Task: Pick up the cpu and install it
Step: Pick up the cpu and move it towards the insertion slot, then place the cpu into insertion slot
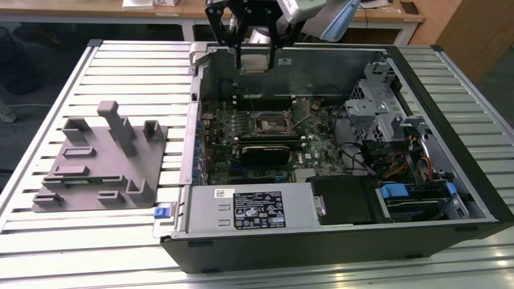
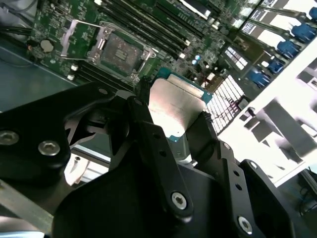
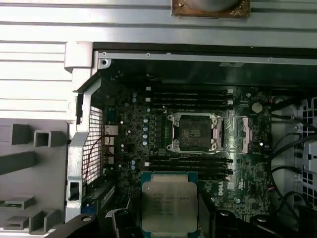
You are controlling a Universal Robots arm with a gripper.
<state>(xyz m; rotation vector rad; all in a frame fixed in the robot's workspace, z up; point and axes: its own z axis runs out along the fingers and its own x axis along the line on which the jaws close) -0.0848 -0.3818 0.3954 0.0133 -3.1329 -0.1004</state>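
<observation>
My gripper (image 1: pixel 255 64) hangs above the far wall of the open computer case (image 1: pixel 470 180), shut on the cpu (image 1: pixel 255 61). The cpu is a flat square chip with a pale metal top. In both wrist views the black fingers (image 2: pixel 148 134) press on two opposite edges of the cpu (image 2: pixel 174 105) (image 3: pixel 169 201). The open socket (image 1: pixel 273 123) lies on the green motherboard, below and nearer than the chip, with its metal frame folded back. It shows in both wrist views, socket (image 3: pixel 194 132) (image 2: pixel 119 49), with nothing in it. The chip is well clear of the board.
A grey moulded fixture (image 1: pixel 100 162) with upright posts lies on the slatted table at the exterior view's left. Inside the case are dark memory slots (image 3: pixel 190 96) on both sides of the socket, a power supply (image 1: pixel 253 208) at the near edge, and a drive cage (image 1: pixel 386 111) with cables at the right.
</observation>
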